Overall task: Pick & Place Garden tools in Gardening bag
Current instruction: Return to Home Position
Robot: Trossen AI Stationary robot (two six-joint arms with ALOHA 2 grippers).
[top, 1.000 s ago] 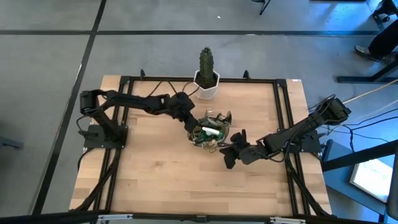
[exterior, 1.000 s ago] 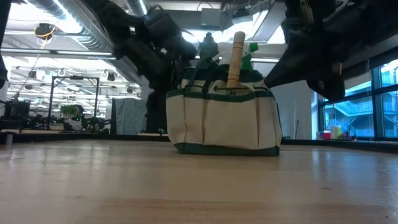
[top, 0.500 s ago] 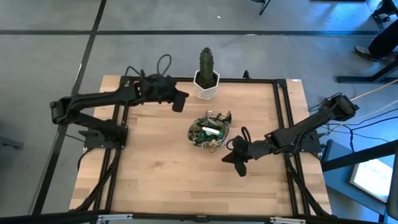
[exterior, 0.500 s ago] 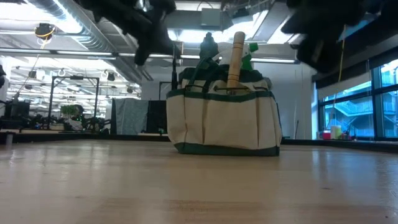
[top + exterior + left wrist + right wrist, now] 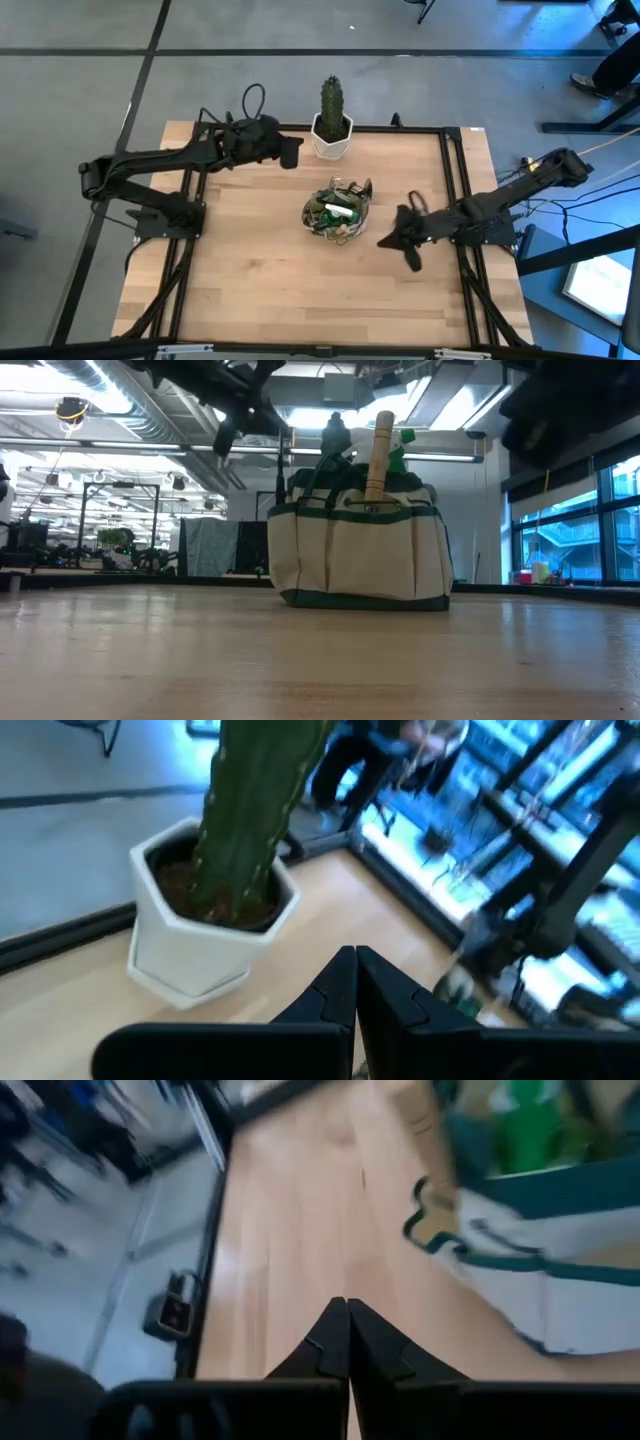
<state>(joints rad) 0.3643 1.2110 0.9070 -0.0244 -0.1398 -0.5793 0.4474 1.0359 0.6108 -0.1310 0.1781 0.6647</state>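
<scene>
The gardening bag (image 5: 338, 211) stands upright on the middle of the table, tan with green trim (image 5: 360, 555). A wooden handle (image 5: 378, 455), a green sprayer (image 5: 400, 455) and other tools stick out of its top. My left gripper (image 5: 296, 152) is shut and empty, raised near the far edge beside the cactus pot (image 5: 210, 920). My right gripper (image 5: 392, 242) is shut and empty, right of the bag, which shows in the right wrist view (image 5: 540, 1270).
A green cactus (image 5: 331, 100) in a white pot (image 5: 331, 135) stands at the table's far edge, close to my left gripper. Black frame rails (image 5: 455, 180) run along the table's sides. Bare wood lies in front of the bag (image 5: 300, 290).
My left gripper has risen from beside the bag and swung toward the far edge, ending next to the cactus pot. My right gripper has drawn back from the bag toward the table's right edge. The bag has stayed where it was.
</scene>
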